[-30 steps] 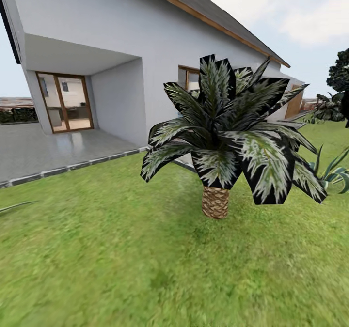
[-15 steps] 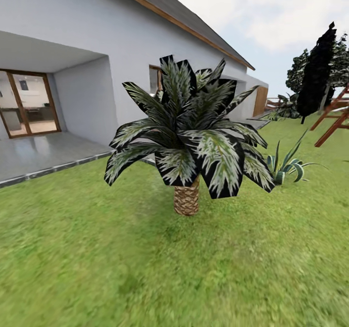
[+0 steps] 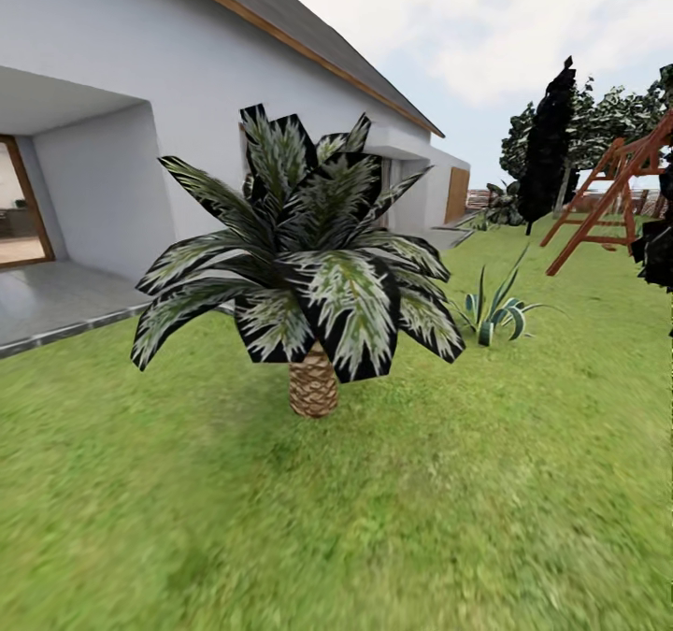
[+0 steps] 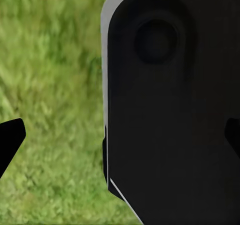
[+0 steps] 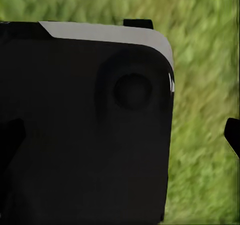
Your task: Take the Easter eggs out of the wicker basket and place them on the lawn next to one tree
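Note:
The lawn (image 3: 439, 519) spreads wide and green across the head view. The Easter eggs, the wicker basket and the pale-trunked tree are out of view. In the left wrist view my left gripper (image 4: 120, 140) is open, its dark fingertips (image 4: 10, 140) far apart at the frame's edges, with a black panel of my own body (image 4: 170, 105) and grass behind. My right gripper (image 5: 120, 137) is open too, one fingertip (image 5: 233, 134) over grass and the other against the same kind of black panel (image 5: 85, 125). Neither holds anything.
A short palm-like plant (image 3: 299, 266) with a scaly stump (image 3: 312, 388) stands just ahead. Behind it are the white house (image 3: 187, 79) and the grey patio (image 3: 47, 299). A spiky agave (image 3: 494, 308), a red wooden swing frame (image 3: 612, 192) and dark conifers (image 3: 551, 145) lie to the right.
The camera has turned to the right, so the whole picture has slid left. The glass door has partly left the frame, and the swing frame and conifers have come in.

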Motion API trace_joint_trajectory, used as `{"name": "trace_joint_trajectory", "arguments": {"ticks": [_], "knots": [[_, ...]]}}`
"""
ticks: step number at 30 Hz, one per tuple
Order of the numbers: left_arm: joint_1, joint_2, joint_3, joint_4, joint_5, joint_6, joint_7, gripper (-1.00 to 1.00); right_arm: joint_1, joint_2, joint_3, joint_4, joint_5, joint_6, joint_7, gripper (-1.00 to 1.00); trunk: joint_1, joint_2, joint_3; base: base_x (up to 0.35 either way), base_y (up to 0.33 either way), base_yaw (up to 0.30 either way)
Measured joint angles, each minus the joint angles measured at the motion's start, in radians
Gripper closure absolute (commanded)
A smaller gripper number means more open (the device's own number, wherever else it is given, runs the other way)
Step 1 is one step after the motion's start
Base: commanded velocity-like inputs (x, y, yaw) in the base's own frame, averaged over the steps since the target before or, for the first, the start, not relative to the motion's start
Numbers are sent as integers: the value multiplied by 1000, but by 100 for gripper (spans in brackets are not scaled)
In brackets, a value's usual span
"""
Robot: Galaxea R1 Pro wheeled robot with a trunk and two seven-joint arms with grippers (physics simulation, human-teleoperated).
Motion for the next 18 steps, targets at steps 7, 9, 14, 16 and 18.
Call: {"name": "trace_joint_trajectory", "arguments": {"ticks": [7,9,14,16,18], "knots": [[0,0,0,0,0,0,-1,-100,0,0,0,2,0,1,0,-100,0,0,0,135,-231,-3],[0,0,0,0,0,0,-1,-100,0,0,0,2,0,0,0,-100,0,0,0,248,-94,0],[0,0,0,0,-2,0,-3,-100,0,0,0,2,1,-2,0,-100,0,0,0,289,-23,-143],[0,0,0,0,-2,0,-2,-100,0,1,0,2,0,-3,0,-100,0,0,0,300,-3,-275],[0,0,0,0,-1,0,-3,-100,0,1,0,2,0,-3,0,-100,0,0,0,274,-1,-291]]}}
